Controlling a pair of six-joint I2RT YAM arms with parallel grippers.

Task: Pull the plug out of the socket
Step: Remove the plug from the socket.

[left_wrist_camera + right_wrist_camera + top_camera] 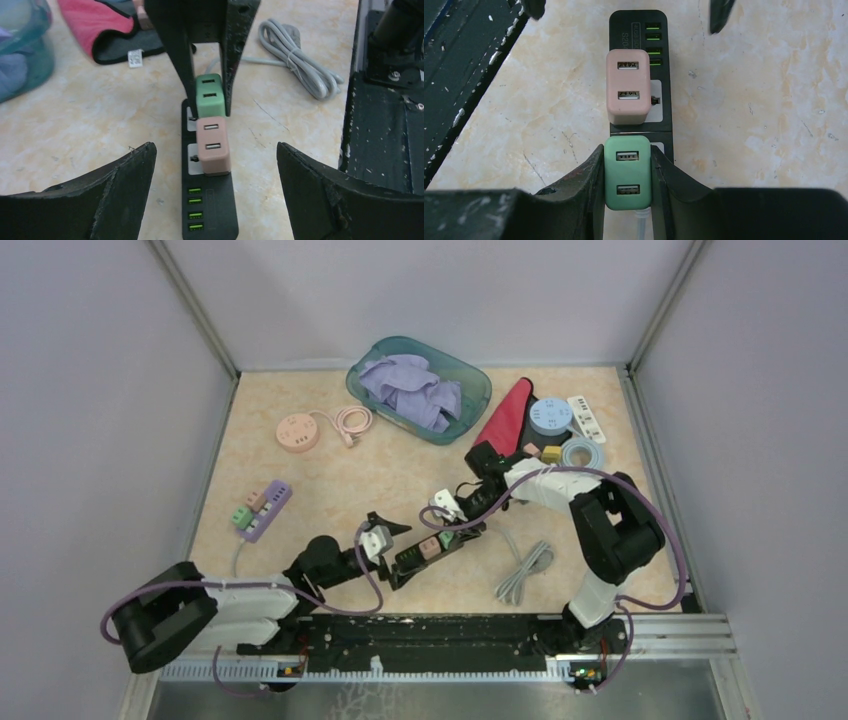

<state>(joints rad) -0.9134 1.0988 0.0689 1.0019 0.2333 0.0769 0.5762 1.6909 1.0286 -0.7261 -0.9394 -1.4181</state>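
The right jaws are clamped on the green plug point(628, 172), one finger flat against each side of it. The plug stands on the black power strip point(664, 30), with no gap showing beneath it in the wrist views. Just left of it on the same strip sits a pink plug point(628, 87), the two almost touching, and past that a row of green-lit ports at the strip's left end. The left jaws are spread wide and hold nothing. Their fingers point(115, 185) stand either side of that left end, apart from it. The strip lies slantwise on the table point(400, 470), near the middle and towards the near edge. A coiled grey cable point(525, 570) rests to its right. Farther off lie a red cloth point(508, 415), a teal basket point(470, 375) of lavender fabric and, to the far left, a round pink hub point(298, 432).
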